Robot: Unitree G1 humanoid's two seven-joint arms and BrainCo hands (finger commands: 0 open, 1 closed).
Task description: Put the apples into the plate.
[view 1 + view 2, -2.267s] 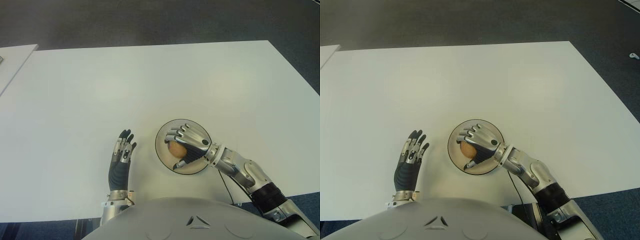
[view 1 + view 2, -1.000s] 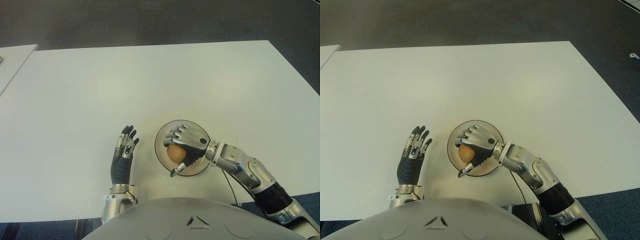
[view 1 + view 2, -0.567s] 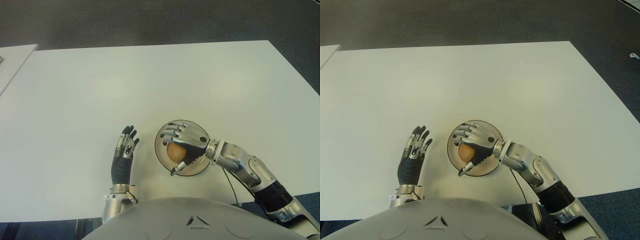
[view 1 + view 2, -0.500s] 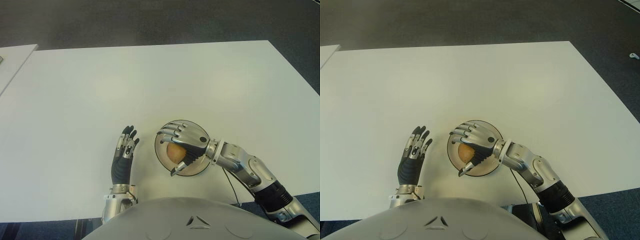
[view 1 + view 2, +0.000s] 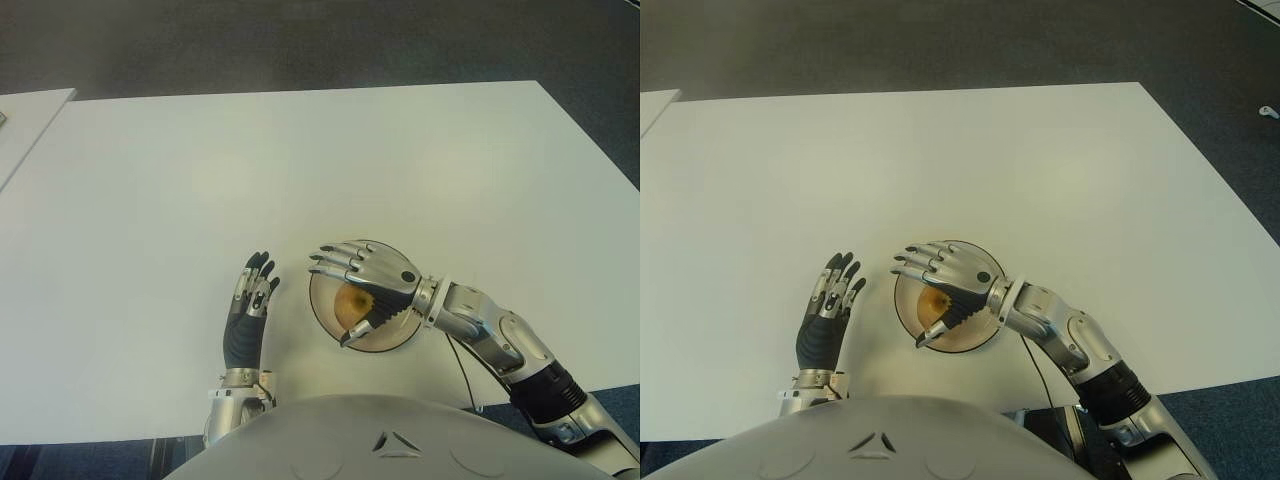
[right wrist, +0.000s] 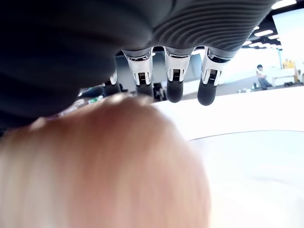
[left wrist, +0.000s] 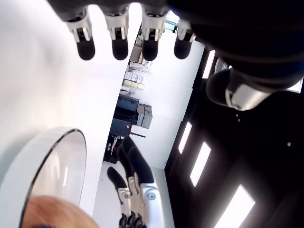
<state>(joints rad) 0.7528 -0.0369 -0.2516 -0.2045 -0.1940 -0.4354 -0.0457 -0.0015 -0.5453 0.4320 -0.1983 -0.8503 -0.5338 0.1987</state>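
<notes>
An orange-yellow apple (image 5: 352, 300) lies in the round white plate (image 5: 387, 338) near the table's front edge. My right hand (image 5: 332, 298) hovers just over it, fingers stretched out flat and thumb pointing down beside the apple, holding nothing. The right wrist view shows the apple (image 6: 104, 166) close under the palm, with the fingertips (image 6: 173, 85) straight and clear of it, and the plate (image 6: 256, 161) beyond. My left hand (image 5: 248, 315) shows idle on the left of the plate, fingers straight. The left wrist view catches the plate's rim (image 7: 57, 161) and part of the apple (image 7: 57, 213).
The white table (image 5: 300, 160) stretches wide beyond the plate. A second table's corner (image 5: 25, 110) shows at the far left. A thin cable (image 5: 455, 370) hangs by my right forearm at the front edge. Dark floor lies behind.
My right hand's fingers have uncurled from the apple and spread out above it; the apple stays in the plate. The left hand has hardly moved.
</notes>
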